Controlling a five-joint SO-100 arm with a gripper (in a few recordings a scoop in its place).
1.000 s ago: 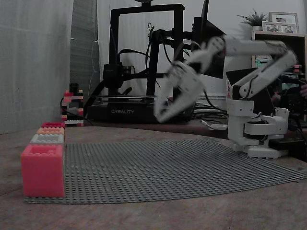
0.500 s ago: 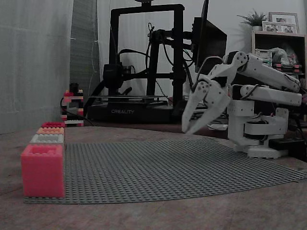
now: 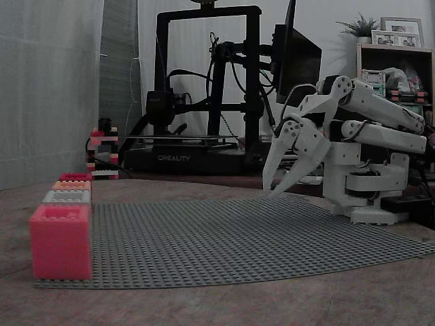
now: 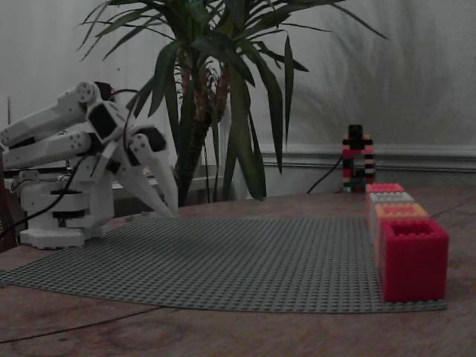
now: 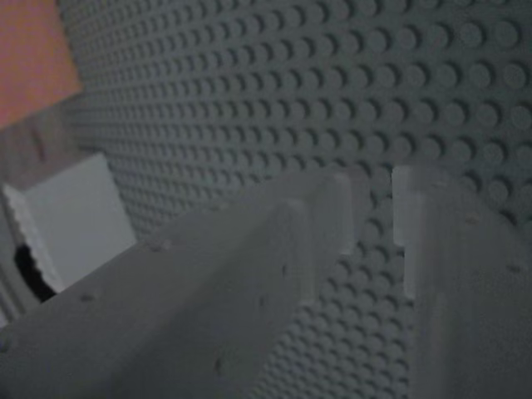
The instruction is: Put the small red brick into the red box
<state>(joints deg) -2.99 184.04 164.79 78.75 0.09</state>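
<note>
Low over baseplate [image 3: 238, 238], gripper [image 3: 272, 187] (fingers closed)

My gripper [image 5: 371, 212] is blurred in the wrist view, its base cut off by the lower frame edge. An orange patch [image 5: 33, 58] at upper left is too blurred to identify.

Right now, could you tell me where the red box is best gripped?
Likely the red box by its free end wall, pinched from above over the rim: its top is open, letting one finger inside, while the orange box abuts the opposite wall.
</note>
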